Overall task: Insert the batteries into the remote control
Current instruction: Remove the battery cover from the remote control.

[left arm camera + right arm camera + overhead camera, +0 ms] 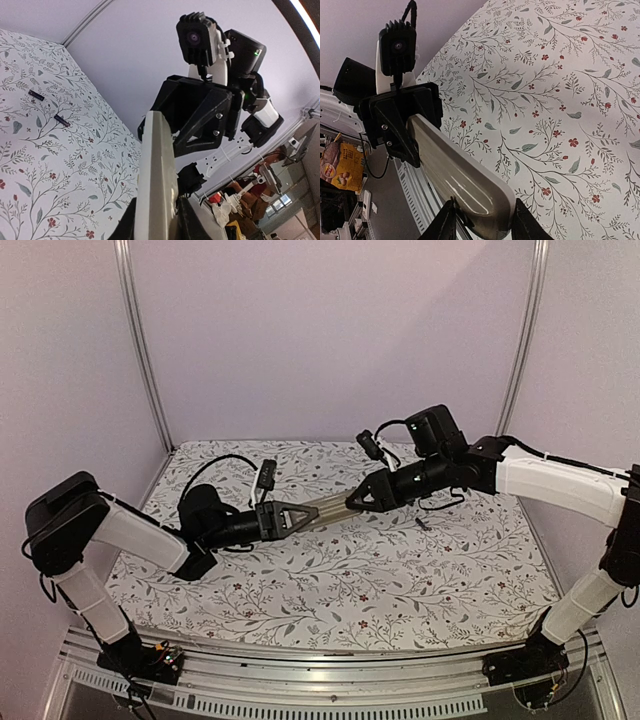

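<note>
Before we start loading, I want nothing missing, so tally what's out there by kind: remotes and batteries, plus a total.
remote control: 1
batteries: 2
Total: 3

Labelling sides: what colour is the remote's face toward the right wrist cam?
Tan-grey on the remote control, clearest in the right wrist view.

One remote control [325, 508], two batteries [35, 94], two arms [140, 530]
</note>
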Robot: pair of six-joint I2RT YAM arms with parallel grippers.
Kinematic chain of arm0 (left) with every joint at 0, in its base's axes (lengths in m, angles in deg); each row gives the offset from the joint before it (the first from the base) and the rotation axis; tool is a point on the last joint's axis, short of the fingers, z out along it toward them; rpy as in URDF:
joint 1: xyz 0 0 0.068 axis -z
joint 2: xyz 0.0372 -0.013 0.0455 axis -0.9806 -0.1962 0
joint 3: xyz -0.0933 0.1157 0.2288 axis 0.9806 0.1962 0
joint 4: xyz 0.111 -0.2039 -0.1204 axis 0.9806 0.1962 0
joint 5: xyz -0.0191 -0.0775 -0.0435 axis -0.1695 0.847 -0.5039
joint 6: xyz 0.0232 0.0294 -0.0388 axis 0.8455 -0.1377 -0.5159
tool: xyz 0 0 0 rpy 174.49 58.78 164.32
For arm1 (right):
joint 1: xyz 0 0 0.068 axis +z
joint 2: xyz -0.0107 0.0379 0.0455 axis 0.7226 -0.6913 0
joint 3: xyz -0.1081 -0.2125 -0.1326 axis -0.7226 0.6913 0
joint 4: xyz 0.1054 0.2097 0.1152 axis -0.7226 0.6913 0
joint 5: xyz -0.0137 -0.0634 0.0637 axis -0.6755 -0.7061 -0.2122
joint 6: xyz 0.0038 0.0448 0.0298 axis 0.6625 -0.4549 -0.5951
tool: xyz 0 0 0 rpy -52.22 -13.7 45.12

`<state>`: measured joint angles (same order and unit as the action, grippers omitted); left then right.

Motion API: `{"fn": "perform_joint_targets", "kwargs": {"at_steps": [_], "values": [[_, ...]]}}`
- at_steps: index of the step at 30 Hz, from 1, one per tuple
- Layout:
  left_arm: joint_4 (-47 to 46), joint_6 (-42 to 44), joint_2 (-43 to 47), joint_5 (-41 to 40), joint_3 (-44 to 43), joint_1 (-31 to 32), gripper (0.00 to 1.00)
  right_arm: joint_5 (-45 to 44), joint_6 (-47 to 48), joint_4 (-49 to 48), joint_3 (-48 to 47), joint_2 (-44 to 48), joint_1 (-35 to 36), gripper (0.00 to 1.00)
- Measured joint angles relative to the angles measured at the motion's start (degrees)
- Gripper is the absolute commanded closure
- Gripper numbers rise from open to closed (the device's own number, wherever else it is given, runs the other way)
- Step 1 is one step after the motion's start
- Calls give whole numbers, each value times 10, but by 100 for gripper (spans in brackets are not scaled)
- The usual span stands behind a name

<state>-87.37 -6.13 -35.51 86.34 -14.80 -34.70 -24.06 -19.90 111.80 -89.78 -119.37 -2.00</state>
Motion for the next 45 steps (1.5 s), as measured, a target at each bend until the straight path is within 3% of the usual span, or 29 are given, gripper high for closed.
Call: {"fn": "perform_joint_targets", "kwargs": {"at_steps": [14,20,32,41,45], "values": [[-19,39,31,21,-3,17,100,35,20,13,-11,29,9,57],[-19,46,32,26,-3,18,100,39,24,23,-12,43,-4,43],[-23,51,47,37,-3,21,100,92,42,38,-5,72,-19,65],[-21,52,47,35,-3,21,100,100,51,45,7,78,-19,75],[-20,53,47,35,-3,21,100,99,52,46,8,80,-20,76]]}}
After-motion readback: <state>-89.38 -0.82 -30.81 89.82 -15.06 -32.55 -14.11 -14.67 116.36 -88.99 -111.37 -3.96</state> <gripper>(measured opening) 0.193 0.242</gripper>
